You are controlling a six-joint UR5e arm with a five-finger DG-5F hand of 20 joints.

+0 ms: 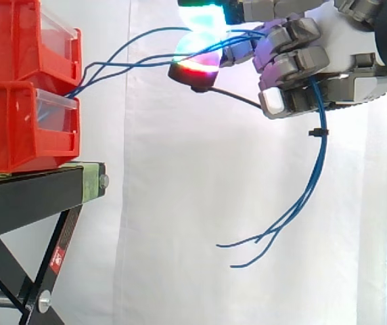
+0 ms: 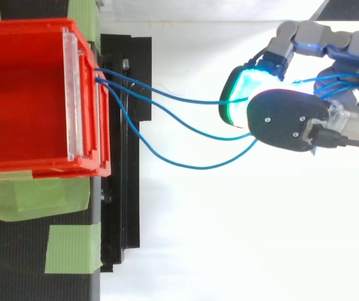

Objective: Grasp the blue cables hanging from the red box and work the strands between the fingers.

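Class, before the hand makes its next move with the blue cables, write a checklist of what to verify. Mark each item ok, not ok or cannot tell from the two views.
1. Hand gripping the blue cables: ok, fingers are curled round the strands.
2. Cables anchored at the red bins: ok, every strand runs into the bins' front.
3. Slack between bins and hand: ok, the strands sag in curves and are not taut.
4. Strands separated between the fingers: cannot tell, the glowing pads hide them.
5. Free ends: ok, they dangle below the hand and touch nothing.
6. Bins seated on the black stand: ok.
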